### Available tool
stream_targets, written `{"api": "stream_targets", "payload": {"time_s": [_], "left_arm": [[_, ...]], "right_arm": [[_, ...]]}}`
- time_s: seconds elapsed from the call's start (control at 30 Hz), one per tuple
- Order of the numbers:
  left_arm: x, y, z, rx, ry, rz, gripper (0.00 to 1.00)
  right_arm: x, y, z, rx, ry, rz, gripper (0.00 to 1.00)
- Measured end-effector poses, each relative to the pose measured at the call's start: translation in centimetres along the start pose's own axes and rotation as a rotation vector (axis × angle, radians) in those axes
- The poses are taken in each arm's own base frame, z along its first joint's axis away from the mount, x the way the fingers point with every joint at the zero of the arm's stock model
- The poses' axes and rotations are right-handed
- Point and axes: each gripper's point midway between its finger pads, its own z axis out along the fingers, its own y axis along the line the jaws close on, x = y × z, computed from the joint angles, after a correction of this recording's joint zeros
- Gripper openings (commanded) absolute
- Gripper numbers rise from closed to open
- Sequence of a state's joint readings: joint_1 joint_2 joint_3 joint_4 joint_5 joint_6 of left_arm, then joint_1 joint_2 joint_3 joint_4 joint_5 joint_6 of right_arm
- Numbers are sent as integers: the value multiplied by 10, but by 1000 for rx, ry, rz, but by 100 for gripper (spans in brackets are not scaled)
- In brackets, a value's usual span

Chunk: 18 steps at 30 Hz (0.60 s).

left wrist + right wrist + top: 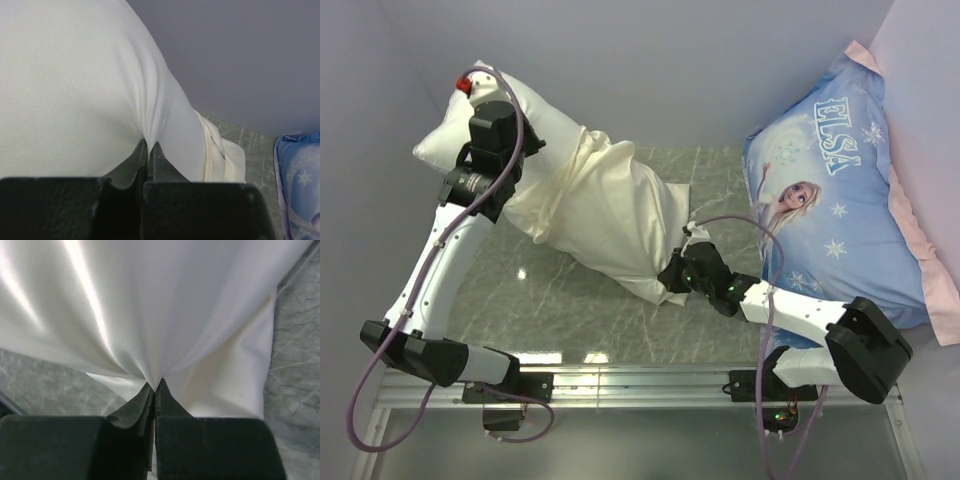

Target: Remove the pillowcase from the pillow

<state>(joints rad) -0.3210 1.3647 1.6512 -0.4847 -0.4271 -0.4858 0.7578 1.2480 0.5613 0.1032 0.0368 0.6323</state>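
The plain white pillow [445,135] lies slantwise at the back left, its far end bare. The cream pillowcase [610,215] sheathes its lower part, down toward the table's middle. My left gripper [525,155] is shut on a pinch of the pillow's white cover [75,90], just short of the pillowcase's hem [214,152]; in the left wrist view the gripper [149,146] has its jaws together on that fold. My right gripper [673,272] is shut on the pillowcase's near end, and shiny cream folds [165,305] fan out from its closed tips [157,384].
A large blue Elsa-print pillow [840,200] with a pink edge leans at the right, close behind the right arm. The green marbled tabletop [570,305] shows in front of the pillow. Grey walls close in at the back and left. A red-tipped cable end [464,86] sits by the pillow's far corner.
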Motion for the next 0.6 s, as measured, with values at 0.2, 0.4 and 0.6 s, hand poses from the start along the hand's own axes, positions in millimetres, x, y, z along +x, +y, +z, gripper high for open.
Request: {"api": "stream_targets", "payload": {"time_s": [0.2,0.4,0.6], "left_arm": [[-17,-13,-3,26,-5,21,0],[-25,-14,-12,29,-1,54,0],[-40,-12,-22,16,-20,79,0]], "right_arm": [[-12,-5,10,41,-40,39,0],[-57,-43,24,148,-106,153,0],[-101,-56,38,181,-151,223,0]]}}
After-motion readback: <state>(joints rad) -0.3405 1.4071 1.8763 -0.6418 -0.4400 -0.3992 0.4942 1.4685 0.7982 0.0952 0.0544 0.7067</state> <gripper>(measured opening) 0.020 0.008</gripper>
